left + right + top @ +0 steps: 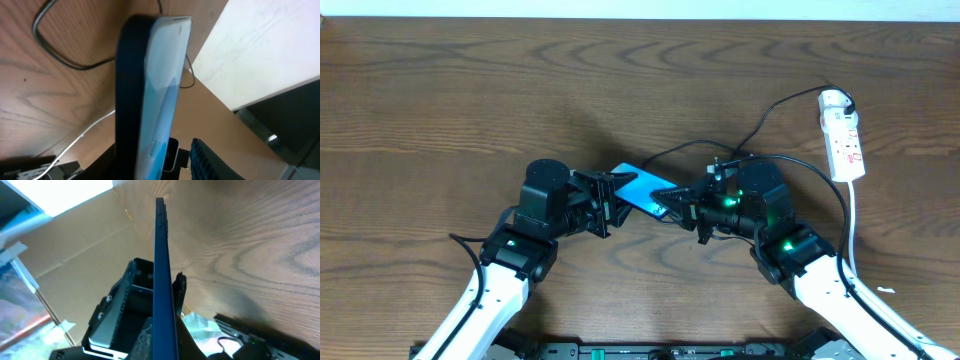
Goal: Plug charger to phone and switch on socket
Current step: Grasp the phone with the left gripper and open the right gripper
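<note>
At mid-table, the left gripper (612, 203) is part open around the phone's edge. The right gripper (686, 208) meets the phone's other end; its fingers are closed on it. The socket (842, 135) lies far right, with the charger (765, 120) cable trailing from it.

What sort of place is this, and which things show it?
Likely an indoor robotics workbench: the left gripper and right gripper meet at the phone over a wooden table, with a white power strip nearby and cardboard beyond the table edge.

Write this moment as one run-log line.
left gripper: jaws part open around phone | right gripper: jaws closed on phone | charger: runs from socket toward phone | plugged: unclear
</note>
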